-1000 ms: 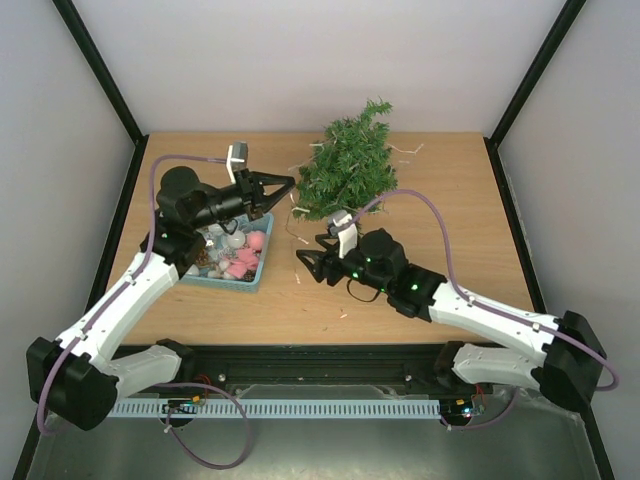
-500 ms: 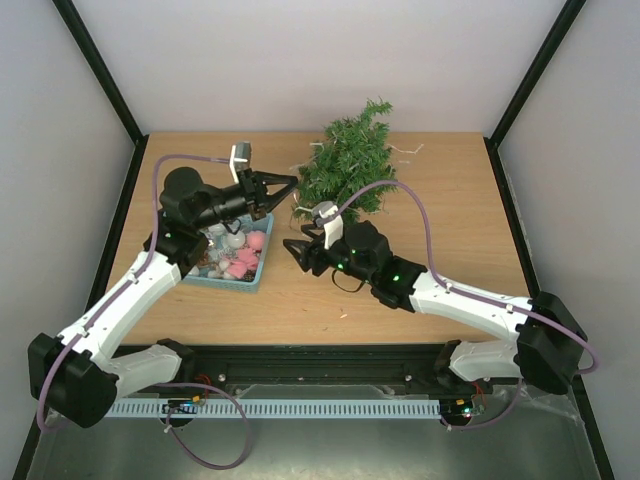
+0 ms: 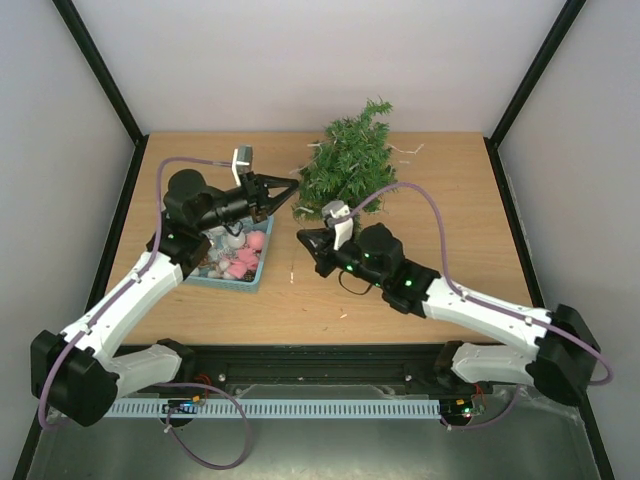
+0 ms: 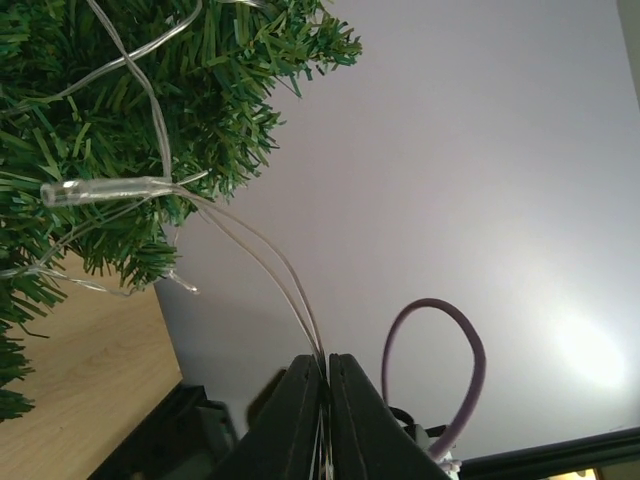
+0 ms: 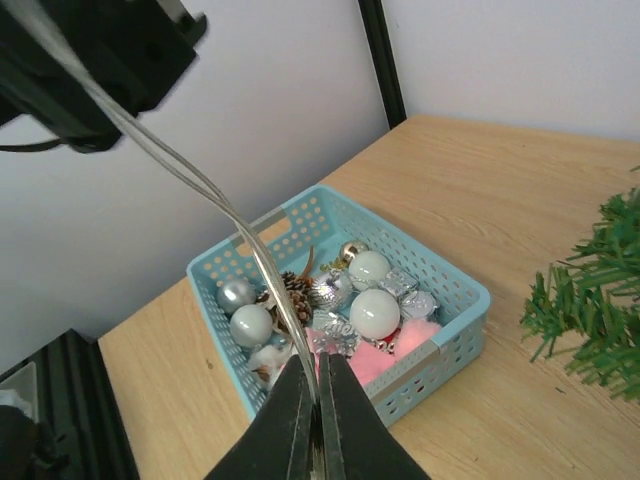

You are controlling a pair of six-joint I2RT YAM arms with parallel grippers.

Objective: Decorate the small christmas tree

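Observation:
The small christmas tree (image 3: 348,165) stands at the back middle of the table, with a clear light-string wire (image 4: 262,262) looped through its branches (image 4: 100,120). My left gripper (image 3: 290,187) hovers just left of the tree, shut on that wire (image 4: 326,360). From there the wire (image 5: 190,170) runs down to my right gripper (image 3: 303,238), whose jaws are shut on it (image 5: 319,385) to the right of the teal basket (image 5: 452,287). In the right wrist view a tree branch (image 5: 590,300) shows at the right edge.
The teal basket (image 3: 262,262) sits left of centre and holds white and silver balls (image 5: 376,312), pine cones (image 5: 296,300) and pink fluff. A loose end of wire (image 3: 405,150) lies to the right of the tree. Black frame posts and white walls enclose the table.
The right gripper was open and has shut on the wire, after swinging left and then back a little toward the tree. The left gripper stayed shut and edged right.

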